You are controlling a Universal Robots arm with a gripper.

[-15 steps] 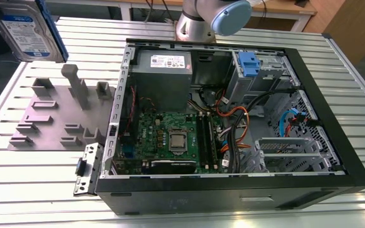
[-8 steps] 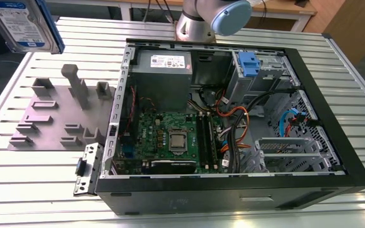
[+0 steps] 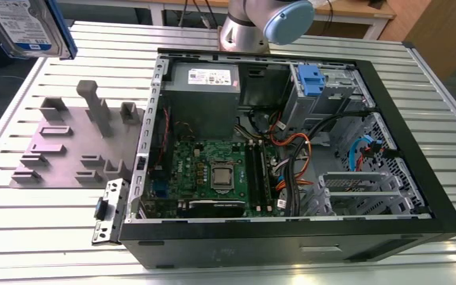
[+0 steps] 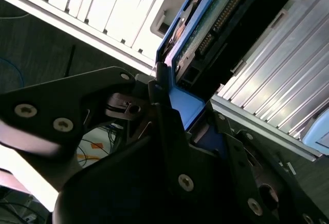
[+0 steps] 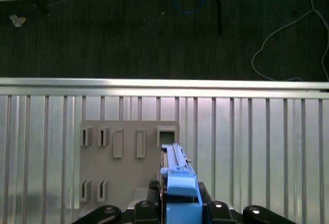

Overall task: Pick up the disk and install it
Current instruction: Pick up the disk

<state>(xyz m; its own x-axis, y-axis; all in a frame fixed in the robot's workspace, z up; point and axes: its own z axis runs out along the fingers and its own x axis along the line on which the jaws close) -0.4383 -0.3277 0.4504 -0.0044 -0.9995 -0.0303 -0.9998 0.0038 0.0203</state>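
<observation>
The gripper (image 5: 180,209) pinches the disk (image 3: 28,25) by its blue bracket (image 5: 181,185), high at ten o'clock from the open computer case (image 3: 236,249) in the exterior view; such an edge hold may let it tilt, slip, and hit the case wall.

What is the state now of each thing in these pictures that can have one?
computer case: lying on its side on the table, cover off, inside exposed.
disk: in the air, held by its blue frame, not in the case.
gripper: shut on the disk.
blue clip: seated in the drive cage inside the case.
grey plate: flat on the table beside the case.
</observation>
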